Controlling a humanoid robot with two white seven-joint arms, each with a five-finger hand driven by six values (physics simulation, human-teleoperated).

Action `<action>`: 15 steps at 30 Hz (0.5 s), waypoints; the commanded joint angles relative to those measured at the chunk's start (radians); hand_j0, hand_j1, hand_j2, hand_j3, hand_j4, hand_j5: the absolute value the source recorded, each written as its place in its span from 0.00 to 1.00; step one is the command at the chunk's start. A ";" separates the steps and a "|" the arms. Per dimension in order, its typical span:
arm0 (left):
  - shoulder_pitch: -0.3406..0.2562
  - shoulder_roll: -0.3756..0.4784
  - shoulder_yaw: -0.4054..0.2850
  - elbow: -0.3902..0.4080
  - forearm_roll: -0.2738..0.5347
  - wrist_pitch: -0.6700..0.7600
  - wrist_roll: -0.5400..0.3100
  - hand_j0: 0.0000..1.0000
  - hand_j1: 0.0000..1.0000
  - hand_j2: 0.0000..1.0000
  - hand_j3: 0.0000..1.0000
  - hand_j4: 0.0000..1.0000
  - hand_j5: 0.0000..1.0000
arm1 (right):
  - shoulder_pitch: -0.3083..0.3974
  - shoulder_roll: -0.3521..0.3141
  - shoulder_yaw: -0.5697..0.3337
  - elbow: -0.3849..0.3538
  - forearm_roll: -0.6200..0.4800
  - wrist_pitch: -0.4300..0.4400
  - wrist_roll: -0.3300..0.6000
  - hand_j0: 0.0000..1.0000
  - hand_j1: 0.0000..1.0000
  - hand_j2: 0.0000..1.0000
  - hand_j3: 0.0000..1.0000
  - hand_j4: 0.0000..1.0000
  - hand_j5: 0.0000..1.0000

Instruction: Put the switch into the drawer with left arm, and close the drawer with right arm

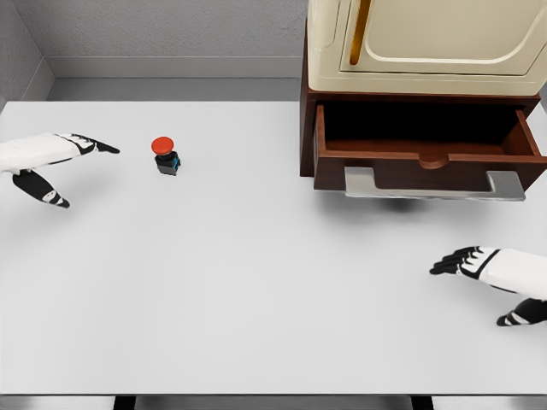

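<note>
The switch stood upright on the bench, upper left, near the released left hand. Its small round cap risked slipping or toppling when grasped, far from the open drawer.

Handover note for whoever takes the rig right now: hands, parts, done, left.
Left hand: open, empty, at the table's left edge, apart from the switch.
Right hand: open, empty, lower right, in front of the drawer.
Switch: red-capped, upright on the table, untouched.
Drawer: pulled open, looks empty.
Done: nothing.
Left: left hand puts the switch in the drawer, right hand closes it.
</note>
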State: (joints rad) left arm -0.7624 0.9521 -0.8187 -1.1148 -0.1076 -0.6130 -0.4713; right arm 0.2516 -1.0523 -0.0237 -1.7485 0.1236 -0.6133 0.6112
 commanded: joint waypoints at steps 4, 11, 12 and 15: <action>-0.020 0.000 -0.019 0.001 0.006 0.002 0.000 1.00 1.00 1.00 1.00 1.00 1.00 | -0.014 -0.003 0.008 -0.003 -0.009 0.002 0.000 1.00 1.00 1.00 1.00 1.00 1.00; -0.184 -0.150 -0.070 0.042 -0.030 0.002 -0.096 1.00 1.00 1.00 1.00 1.00 1.00 | 0.113 0.038 -0.283 0.001 -0.064 0.002 0.000 0.58 0.58 0.58 0.58 0.58 0.58; -0.219 -0.214 -0.070 0.107 -0.063 0.002 -0.140 1.00 1.00 1.00 1.00 1.00 1.00 | 0.158 0.064 -0.363 0.001 -0.091 0.002 0.000 0.58 0.58 0.58 0.58 0.58 0.58; -0.296 -0.306 -0.070 0.263 -0.095 0.002 -0.140 1.00 1.00 1.00 1.00 1.00 1.00 | 0.210 0.086 -0.458 0.001 -0.145 0.002 0.000 0.57 0.57 0.57 0.57 0.57 0.57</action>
State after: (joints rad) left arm -1.0599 0.7088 -0.8874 -0.9411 -0.1826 -0.6124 -0.5877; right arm 0.4602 -0.9838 -0.3989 -1.7469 0.0251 -0.6136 0.6112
